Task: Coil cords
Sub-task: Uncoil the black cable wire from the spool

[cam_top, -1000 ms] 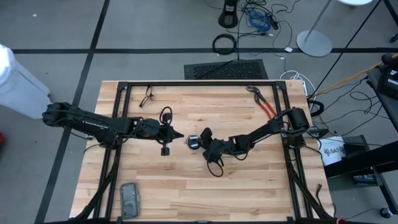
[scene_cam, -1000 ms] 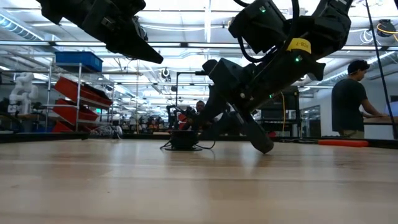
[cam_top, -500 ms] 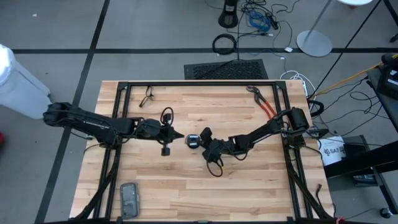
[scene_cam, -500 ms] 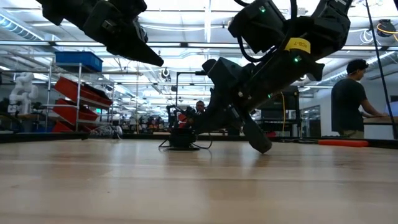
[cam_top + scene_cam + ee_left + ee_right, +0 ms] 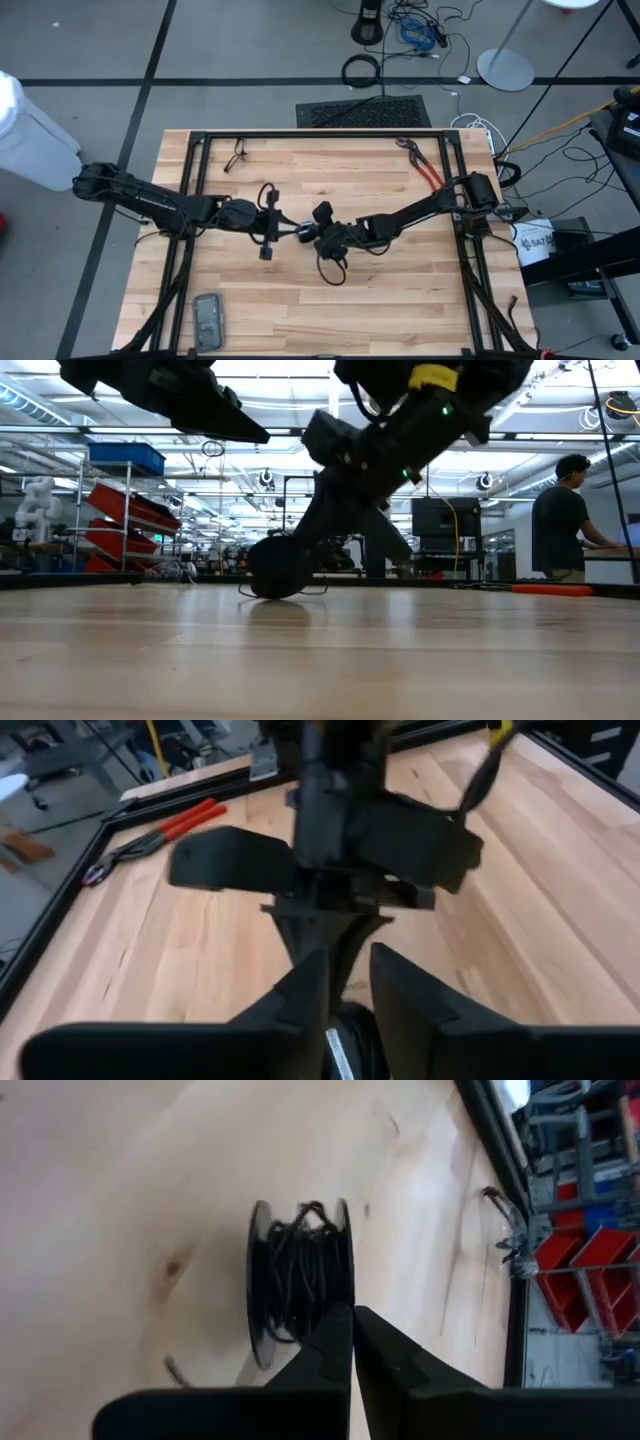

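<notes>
Cord (image 5: pixel 300 1280) sat mostly wound on its spool (image 5: pixel 306 232) at mid-tabletop; your right gripper (image 5: pixel 352 1330), fingers pressed together, touched it, left gripper (image 5: pixel 345 985) fingers slightly spread. Loose tail (image 5: pixel 330 272) remained, judging unfinished.

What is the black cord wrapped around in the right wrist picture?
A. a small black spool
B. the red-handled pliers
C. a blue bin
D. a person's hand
A: the right wrist view shows the thin black cord wound between the two round flanges of a small black spool, just beyond the right end effector.
</notes>
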Robot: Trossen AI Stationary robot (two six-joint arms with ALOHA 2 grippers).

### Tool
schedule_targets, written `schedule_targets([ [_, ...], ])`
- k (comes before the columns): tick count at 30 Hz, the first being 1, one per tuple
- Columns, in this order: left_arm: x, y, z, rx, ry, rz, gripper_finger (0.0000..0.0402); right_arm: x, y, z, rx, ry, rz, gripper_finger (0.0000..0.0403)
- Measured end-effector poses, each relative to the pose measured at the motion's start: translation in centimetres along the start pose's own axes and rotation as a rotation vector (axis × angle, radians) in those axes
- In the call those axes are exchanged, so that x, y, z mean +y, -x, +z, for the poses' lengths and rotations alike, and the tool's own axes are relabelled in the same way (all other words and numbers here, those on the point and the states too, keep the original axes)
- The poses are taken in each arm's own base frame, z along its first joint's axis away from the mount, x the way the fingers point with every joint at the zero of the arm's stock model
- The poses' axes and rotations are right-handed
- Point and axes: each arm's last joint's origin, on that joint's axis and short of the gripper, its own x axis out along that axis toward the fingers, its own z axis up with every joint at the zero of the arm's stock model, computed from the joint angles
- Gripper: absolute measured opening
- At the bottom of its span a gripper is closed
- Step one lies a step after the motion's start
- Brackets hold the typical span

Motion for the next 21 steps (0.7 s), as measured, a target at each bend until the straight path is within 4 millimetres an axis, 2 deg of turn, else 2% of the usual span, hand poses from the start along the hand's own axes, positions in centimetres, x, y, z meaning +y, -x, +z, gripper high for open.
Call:
schedule_targets([
  [8,-0.3,0.1,0.1,0.008,-0.004,0.046,0.0132,-2.8,2.4,1.4,-0.039,-0.158,-0.031,0.0001],
  [15,-0.2,0.1,0.1,0.011,0.048,0.077,0.0135,-3.9,4.0,1.3,-0.031,-0.221,-0.027,0.0001],
  [21,-1.0,0.2,0.4,-0.01,0.033,0.079,0.0135,-5.1,4.8,0.8,-0.014,-0.32,-0.029,0.0],
])
